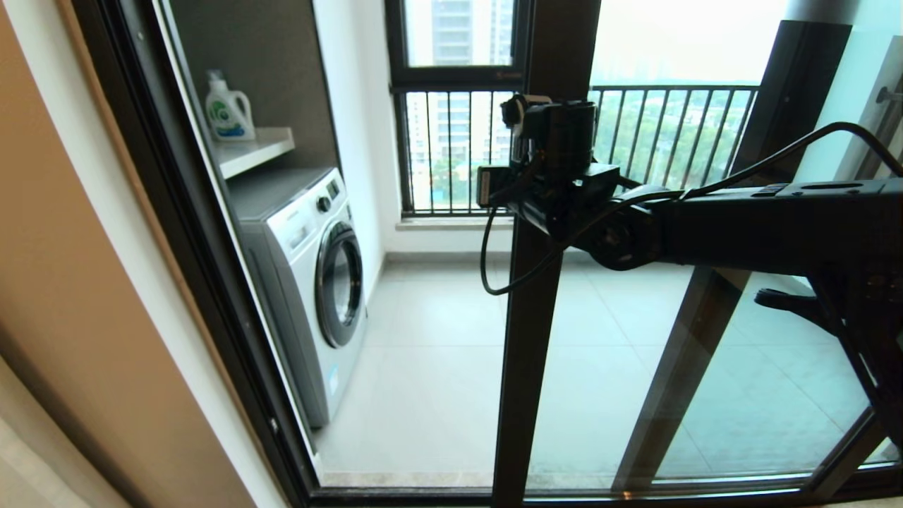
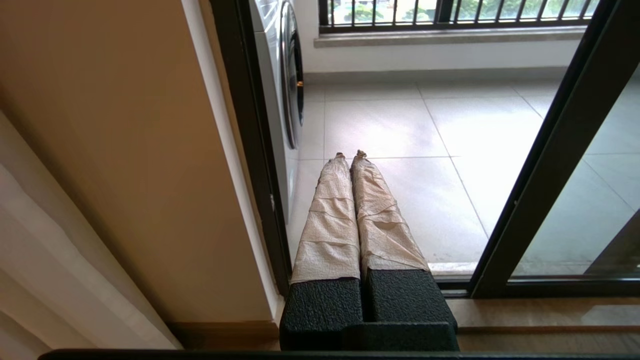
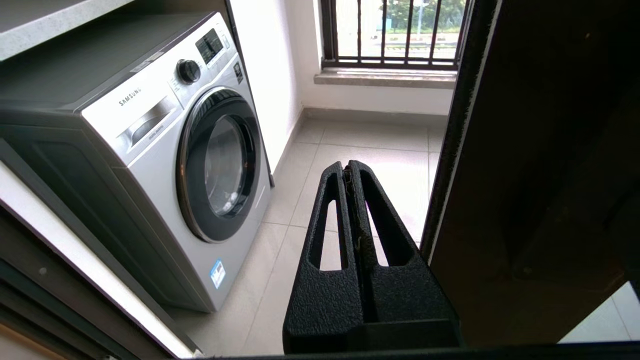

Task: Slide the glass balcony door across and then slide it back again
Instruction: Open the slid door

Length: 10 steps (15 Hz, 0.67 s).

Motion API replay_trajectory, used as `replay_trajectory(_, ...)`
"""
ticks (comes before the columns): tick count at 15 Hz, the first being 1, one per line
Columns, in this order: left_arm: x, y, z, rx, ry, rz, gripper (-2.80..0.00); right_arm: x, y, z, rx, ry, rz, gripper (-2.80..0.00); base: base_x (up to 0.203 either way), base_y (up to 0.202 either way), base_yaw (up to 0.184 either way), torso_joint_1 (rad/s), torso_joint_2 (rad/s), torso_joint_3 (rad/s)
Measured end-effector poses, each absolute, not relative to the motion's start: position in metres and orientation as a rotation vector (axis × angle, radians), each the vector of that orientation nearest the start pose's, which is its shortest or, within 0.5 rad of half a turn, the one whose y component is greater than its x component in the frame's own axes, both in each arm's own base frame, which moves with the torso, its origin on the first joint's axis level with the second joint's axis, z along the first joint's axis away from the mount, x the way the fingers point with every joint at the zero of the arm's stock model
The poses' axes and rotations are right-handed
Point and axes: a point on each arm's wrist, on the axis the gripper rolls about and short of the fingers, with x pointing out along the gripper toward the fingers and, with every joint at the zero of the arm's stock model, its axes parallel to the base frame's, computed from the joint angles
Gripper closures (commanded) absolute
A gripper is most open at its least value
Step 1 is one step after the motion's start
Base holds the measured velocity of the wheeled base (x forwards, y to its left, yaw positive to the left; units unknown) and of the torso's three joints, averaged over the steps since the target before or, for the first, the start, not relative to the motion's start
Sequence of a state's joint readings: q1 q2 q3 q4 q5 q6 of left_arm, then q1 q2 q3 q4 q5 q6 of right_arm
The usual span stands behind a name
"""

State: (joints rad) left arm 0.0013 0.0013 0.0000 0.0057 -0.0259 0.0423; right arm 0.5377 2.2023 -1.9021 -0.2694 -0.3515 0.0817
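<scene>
We see the tall clear glass balcony door in its slim dark frame (image 1: pixel 525 353) partly slid across, its leading upright standing mid-opening with a gap to its left. Our right tool (image 3: pixel 348 167) sits just beside that upright's edge, fingers pressed together, holding nothing. Our left tool (image 2: pixel 350 155), paper-wrapped fingers together and empty, hangs low near the threshold. The white front-loading washing machine (image 1: pixel 310 282) stands on the tiled balcony floor (image 1: pixel 437 367) beyond.

door frame (image 1: pixel 525 339): we see dark brown-black
washing machine (image 1: pixel 303 282): we see white, upper left
bottle (image 1: pixel 228 109): white, green-blue label
railing (image 1: pixel 670 134): black bars
</scene>
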Motion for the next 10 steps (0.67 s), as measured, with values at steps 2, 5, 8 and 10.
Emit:
replay_trajectory(2, -0.023, -0.001, 0.075, 0.042, 0.007, -0.026, 0.00, 0.403, 0.226, 0.262, 0.067, 0.037, 0.168, 0.00, 0.000, 0.000, 0.000, 0.000, 0.00, 0.000)
replay_trajectory(5, -0.023, -0.001, 0.075, 0.043, 0.007, -0.026, 0.00, 0.399, 0.218, 0.262, 0.057, 0.051, 0.160, 0.00, 0.000, 0.000, 0.000, 0.000, 0.00, 0.000)
replay_trajectory(8, -0.023, -0.001, 0.075, 0.042, 0.007, -0.025, 0.00, 0.400, 0.207, 0.264, 0.058, 0.048, 0.143, 0.00, 0.000, 0.000, 0.000, 0.000, 0.00, 0.000)
replay_trajectory(10, -0.023, -0.001, 0.075, 0.043, 0.006, -0.025, 0.00, 0.398, 0.205, 0.264, 0.059, 0.046, 0.141, 0.00, 0.000, 0.000, 0.000, 0.000, 0.00, 0.000)
